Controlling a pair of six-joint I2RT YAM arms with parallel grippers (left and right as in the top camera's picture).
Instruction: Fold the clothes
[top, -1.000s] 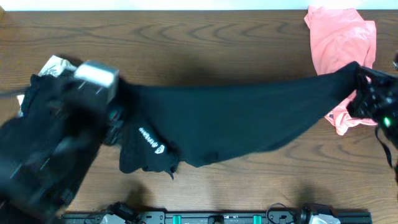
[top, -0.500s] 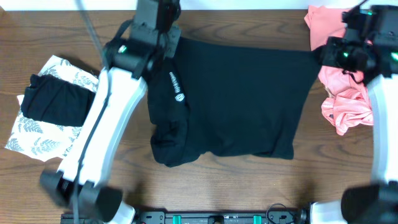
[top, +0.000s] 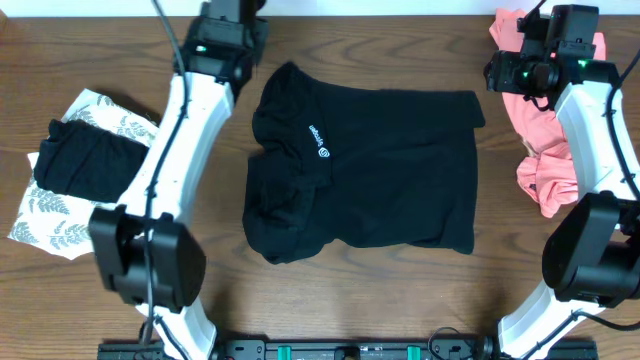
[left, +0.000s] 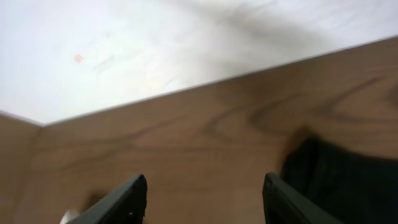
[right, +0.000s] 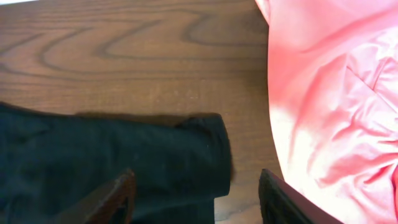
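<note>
- Since half a second earlier, both grippers had let go of the black shirt's (top: 380, 170) top corners. Its upper edge, then pulled taut between them, had slackened and drawn inward from the right arm.
- The left gripper (left: 202, 202) stood released. In its wrist view the two dark fingers were spread apart with only bare wood between them, and a fold of black cloth showed at the lower right.
- The right gripper (right: 199, 208) was also released and held nothing. Its fingers were parted above the shirt's rounded, soft-edged upper right corner, which lay on the wood.
- The shirt rested in the middle of the table (top: 400, 300). Its right part lay fairly flat and matte, and its left side was bunched into thick, rumpled folds.
- A small white logo (top: 320, 140) sat on a diagonal ridge of fabric near the upper left.
- A salmon-pink garment (top: 545, 170) lay crumpled at the table's right, just beside the shirt's corner. In the right wrist view its surface was smooth with shallow creases.
- At the left, well apart, a folded black garment (top: 85, 165) lay on top of a white leaf-print cloth (top: 95, 110).
- The table top was dark brown wood with bold, curving grain.
</note>
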